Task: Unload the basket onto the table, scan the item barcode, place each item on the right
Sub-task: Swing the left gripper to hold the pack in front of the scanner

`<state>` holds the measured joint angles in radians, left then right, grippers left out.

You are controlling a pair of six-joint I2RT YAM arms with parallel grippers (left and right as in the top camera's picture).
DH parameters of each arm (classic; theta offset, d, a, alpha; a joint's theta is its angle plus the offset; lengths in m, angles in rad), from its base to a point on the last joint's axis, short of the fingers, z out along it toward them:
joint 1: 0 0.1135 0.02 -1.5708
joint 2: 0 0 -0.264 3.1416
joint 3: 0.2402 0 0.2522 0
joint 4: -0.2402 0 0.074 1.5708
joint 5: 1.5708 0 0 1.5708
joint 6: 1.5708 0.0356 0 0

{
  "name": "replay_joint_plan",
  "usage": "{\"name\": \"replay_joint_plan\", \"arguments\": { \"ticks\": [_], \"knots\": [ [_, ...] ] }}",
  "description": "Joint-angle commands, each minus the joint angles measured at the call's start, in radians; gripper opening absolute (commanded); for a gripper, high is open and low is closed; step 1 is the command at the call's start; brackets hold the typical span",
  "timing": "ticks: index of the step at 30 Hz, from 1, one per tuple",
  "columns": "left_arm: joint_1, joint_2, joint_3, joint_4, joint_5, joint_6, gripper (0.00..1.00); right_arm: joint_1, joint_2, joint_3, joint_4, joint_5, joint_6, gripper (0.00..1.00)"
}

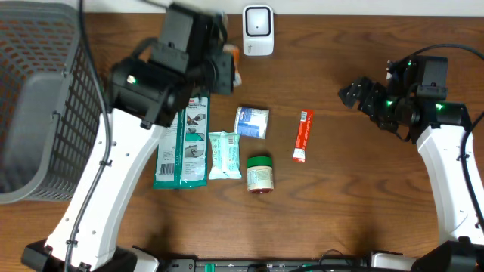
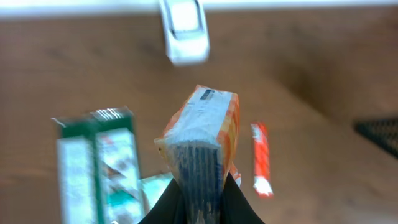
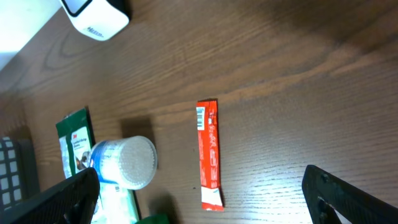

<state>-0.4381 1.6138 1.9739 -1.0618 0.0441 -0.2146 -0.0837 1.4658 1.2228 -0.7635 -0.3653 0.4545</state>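
Near scanner (image 2: 183, 28), slim orange-white packet (image 2: 202, 134)

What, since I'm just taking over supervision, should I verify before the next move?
1. Left gripper shut on the orange pack: ok.
2. Scanner ahead of the pack, bare table between them: ok.
3. Barcode turned toward the scanner: cannot tell, the pack's label is blurred.
4. Right gripper open, empty and off to the side of the scanner: ok.
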Motion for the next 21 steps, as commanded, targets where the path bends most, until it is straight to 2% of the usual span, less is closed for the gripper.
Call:
{"name": "replay_joint_plan", "arguments": {
  "ticks": [1, 5, 13, 15, 21],
  "knots": [
    [0.0, 0.039, 0.048, 0.001, -0.16, 0.077, 0.07, 0.0, 0.0, 0.006, 0.0, 0.006, -0.014, 0.99],
    [0.0, 0.033, 0.048, -0.011, -0.119, 0.016, 0.07, 0.0, 0.0, 0.006, 0.0, 0.006, -0.014, 0.99],
    [0.0, 0.002, 0.048, -0.022, -0.074, 0.015, 0.07, 0.0, 0.0, 0.006, 0.0, 0.006, -0.014, 0.99],
    [-0.003, -0.013, 0.048, -0.013, -0.074, 0.04, 0.07, 0.0, 0.0, 0.006, 0.0, 0.006, -0.014, 0.99],
    [-0.036, 0.003, 0.048, 0.058, -0.075, 0.23, 0.07, 0.0, 0.0, 0.006, 0.0, 0.006, -0.014, 0.99]
  ]
}}
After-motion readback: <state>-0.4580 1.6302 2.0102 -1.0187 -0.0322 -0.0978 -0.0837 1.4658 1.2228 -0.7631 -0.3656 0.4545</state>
